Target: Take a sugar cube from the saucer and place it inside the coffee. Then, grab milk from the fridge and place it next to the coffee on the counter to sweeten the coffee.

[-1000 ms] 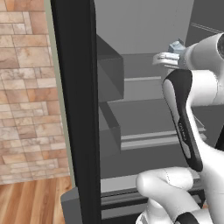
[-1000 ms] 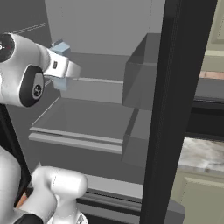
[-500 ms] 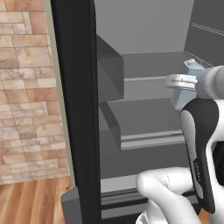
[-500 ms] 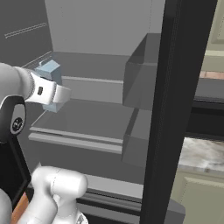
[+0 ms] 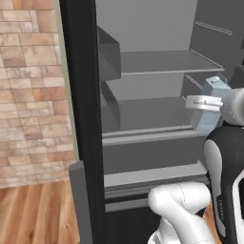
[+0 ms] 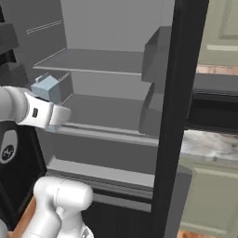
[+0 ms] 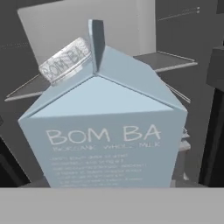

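The milk (image 7: 103, 131) carton's base is cut off at the hand view's lower edge, and the white hand covers its lower half in the right base view.

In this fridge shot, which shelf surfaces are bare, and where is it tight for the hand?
Inside the fridge, the upper shelf and the shelf below it both lie bare from the back wall to their front lips. It is tight at the arm's side of the opening, where the gripper holds the milk carton near the door bins.

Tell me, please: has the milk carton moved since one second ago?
Yes. Held in the gripper, the milk has dropped from upper-shelf level to the lower shelf and moved outward toward the fridge opening.
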Robot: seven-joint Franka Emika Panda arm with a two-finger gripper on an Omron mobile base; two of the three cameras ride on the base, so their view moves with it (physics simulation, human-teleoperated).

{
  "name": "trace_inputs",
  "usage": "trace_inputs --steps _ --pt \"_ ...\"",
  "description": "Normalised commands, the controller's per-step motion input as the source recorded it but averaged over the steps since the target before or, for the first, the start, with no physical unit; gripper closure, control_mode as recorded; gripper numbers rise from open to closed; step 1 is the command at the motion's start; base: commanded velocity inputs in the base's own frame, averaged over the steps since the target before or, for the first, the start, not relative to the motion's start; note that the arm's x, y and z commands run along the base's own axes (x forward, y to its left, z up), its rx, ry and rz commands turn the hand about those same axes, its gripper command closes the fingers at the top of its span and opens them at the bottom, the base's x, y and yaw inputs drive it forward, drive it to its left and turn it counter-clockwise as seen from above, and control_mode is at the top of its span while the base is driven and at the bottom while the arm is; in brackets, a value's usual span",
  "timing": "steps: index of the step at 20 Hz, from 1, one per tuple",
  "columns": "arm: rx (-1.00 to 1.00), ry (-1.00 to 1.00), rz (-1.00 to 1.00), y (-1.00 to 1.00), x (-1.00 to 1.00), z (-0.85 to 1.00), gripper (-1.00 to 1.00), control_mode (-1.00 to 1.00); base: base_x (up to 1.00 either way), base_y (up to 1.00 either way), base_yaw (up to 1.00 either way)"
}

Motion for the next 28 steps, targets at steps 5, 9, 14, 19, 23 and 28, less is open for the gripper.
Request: trace_inputs --steps 5,9,14,19,23,28 --pt "0.00 0.00 0.00 0.00 0.00 0.00 1.00 1.00 -0.84 0.00 -0.05" --pt "0.00 0.00 0.00 0.00 0.00 0.00 1.00 1.00 -0.89 0.00 -0.14" --pt "0.00 0.00 0.00 0.00 0.00 0.00 1.00 1.00 -1.00 -0.16 -0.32" --pt "0.00 0.00 0.00 0.00 0.00 0.00 1.00 1.00 -0.85 -0.44 -0.55" --pt "0.00 0.00 0.00 0.00 0.00 0.00 1.00 1.00 -0.55 -0.56 -0.60" --pt "0.00 0.00 0.00 0.00 0.00 0.00 1.00 1.00 -0.18 -0.74 -0.61"
